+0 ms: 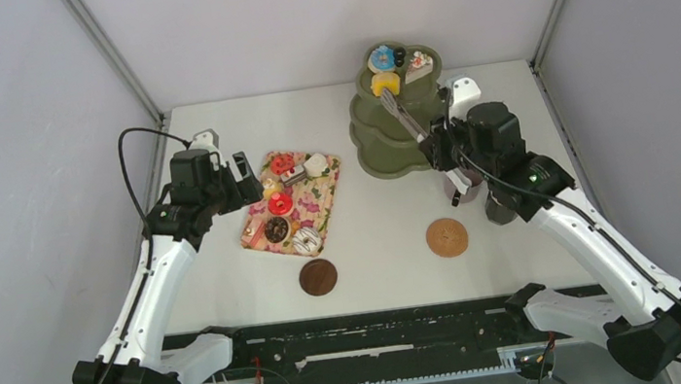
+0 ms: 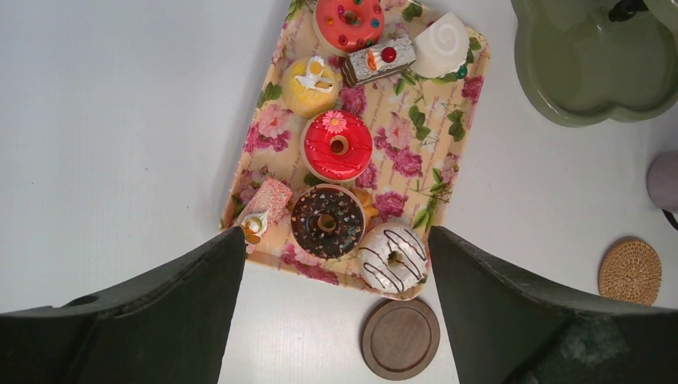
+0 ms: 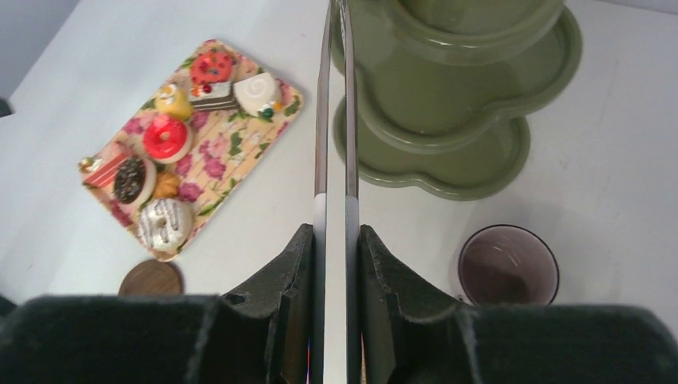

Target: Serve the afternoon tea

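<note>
At 9 o'clock on the counter [image 1: 372,237] we see the left jaws spread wide and empty above the 9 o'clock edge of the floral tray [image 2: 436,152]. On that tray we count several toy pastries. Among them are a red donut [image 2: 337,146], a chocolate donut [image 2: 326,222] and a white striped donut [image 2: 392,258]. Just off the tray's 6 o'clock corner lies a wooden coaster [image 1: 318,276], and a wicker coaster [image 1: 446,237] sits well apart at its 3 o'clock. At 1 o'clock on the counter stands the green tiered stand [image 1: 379,156]. Its top tier carries a blue donut [image 1: 382,57], a yellow cube [image 1: 385,84] and a cake slice [image 1: 417,66]. We see the right jaws drawn narrow, clamped on the tongs [image 1: 402,114], whose tips reach the top tier beside the cube. A mauve mug [image 3: 508,264] stands upright at the stand's 5 o'clock.
</note>
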Controlling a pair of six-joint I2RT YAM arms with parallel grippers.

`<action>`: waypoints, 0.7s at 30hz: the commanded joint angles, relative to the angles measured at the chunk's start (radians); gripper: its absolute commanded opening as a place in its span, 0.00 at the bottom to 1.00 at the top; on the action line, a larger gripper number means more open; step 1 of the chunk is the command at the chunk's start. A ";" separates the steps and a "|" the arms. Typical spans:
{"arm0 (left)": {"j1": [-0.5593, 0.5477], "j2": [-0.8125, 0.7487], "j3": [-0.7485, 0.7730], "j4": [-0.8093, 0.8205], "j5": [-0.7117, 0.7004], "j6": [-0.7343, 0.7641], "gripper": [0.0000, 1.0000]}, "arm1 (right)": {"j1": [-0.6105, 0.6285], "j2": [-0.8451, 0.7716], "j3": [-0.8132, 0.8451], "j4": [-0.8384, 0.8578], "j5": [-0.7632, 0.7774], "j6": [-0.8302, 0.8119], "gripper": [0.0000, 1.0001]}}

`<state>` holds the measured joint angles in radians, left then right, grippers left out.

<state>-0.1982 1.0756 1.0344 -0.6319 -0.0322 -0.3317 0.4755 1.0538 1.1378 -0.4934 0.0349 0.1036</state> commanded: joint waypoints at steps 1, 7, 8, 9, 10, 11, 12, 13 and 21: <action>-0.002 0.001 0.044 0.016 -0.014 0.008 0.89 | 0.090 -0.051 0.027 0.008 -0.016 0.025 0.00; -0.003 0.004 0.043 0.014 -0.037 0.000 0.89 | 0.295 0.032 -0.003 0.017 0.017 0.081 0.14; -0.002 0.002 0.043 0.013 -0.041 0.000 0.89 | 0.317 0.055 -0.013 0.026 -0.008 0.091 0.18; -0.003 0.001 0.042 0.012 -0.048 -0.001 0.89 | 0.338 0.080 -0.020 0.034 -0.019 0.104 0.21; -0.003 -0.001 0.042 0.008 -0.059 -0.003 0.89 | 0.362 0.107 -0.026 0.046 -0.021 0.115 0.23; -0.002 -0.003 0.042 0.003 -0.075 -0.008 0.89 | 0.385 0.134 -0.031 0.058 -0.014 0.120 0.23; -0.002 -0.003 0.044 -0.002 -0.095 -0.011 0.89 | 0.406 0.167 -0.033 0.066 -0.004 0.126 0.24; -0.002 -0.003 0.045 -0.009 -0.116 -0.014 0.89 | 0.424 0.189 -0.033 0.078 0.001 0.131 0.24; 0.003 0.023 0.046 -0.058 -0.178 -0.033 0.89 | 0.465 0.334 -0.013 0.131 0.066 0.231 0.35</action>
<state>-0.1978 1.0931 1.0344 -0.6769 -0.1616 -0.3431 0.9348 1.3735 1.0855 -0.4603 0.0410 0.2497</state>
